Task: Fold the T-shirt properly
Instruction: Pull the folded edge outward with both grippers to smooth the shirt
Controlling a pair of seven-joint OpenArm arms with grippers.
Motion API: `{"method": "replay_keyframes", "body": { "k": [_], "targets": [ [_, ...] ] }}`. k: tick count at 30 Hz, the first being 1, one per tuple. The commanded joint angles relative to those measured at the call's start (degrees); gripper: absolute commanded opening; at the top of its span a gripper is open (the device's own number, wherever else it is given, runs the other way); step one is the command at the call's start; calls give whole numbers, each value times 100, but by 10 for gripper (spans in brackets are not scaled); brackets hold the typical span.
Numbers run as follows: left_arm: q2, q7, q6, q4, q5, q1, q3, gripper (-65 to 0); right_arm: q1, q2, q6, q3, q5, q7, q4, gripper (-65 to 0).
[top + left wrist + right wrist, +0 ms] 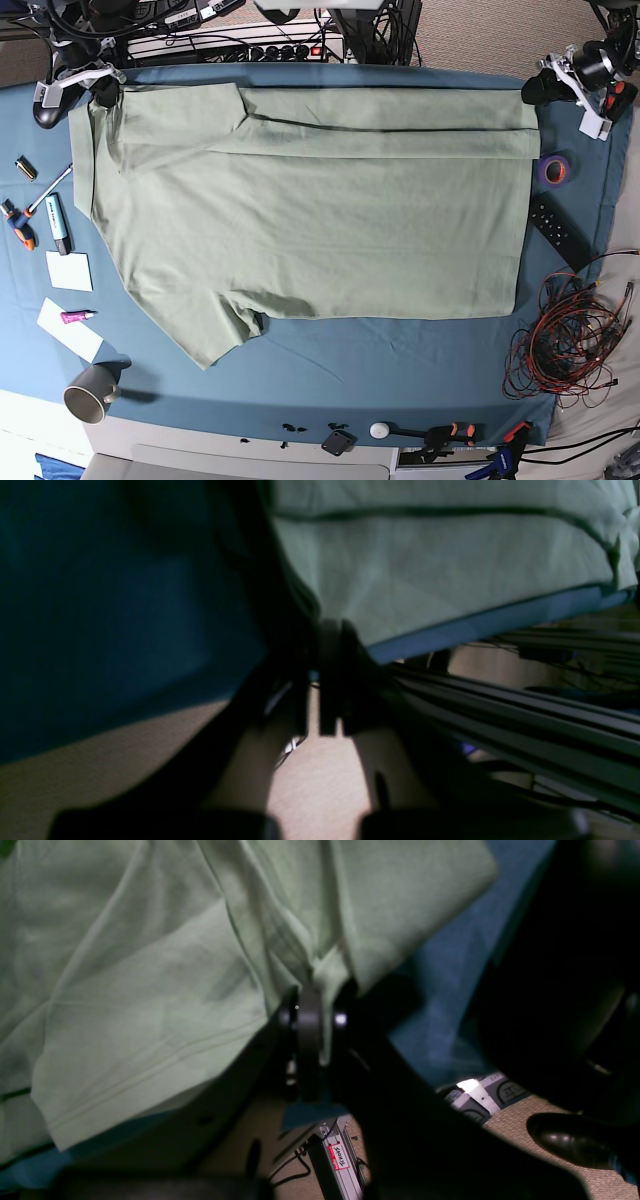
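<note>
Both jaws clenched on the T-shirt (pixel 320 210) — left hem corner, right shoulder.

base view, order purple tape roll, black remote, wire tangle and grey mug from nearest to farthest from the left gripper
Measured from the left gripper, at the T-shirt's far corner on this view's right:
1. Purple tape roll, just below the gripper.
2. Black remote, further down the same edge.
3. Wire tangle, at the right near edge.
4. Grey mug, at the opposite near corner.
</note>
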Motion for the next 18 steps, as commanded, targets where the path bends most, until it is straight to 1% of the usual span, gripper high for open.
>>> {"method": "replay_keyframes", "body": {
  "k": [1,18],
  "targets": [
    [-98,114,146,37,260,72,-44,-650,-144,61,-68,26,-260,-245,22,-650],
    [-96,146,125,37,210,256,-44,-650,-319,61,-52,26,-247,-254,24,-650]
  ]
}}
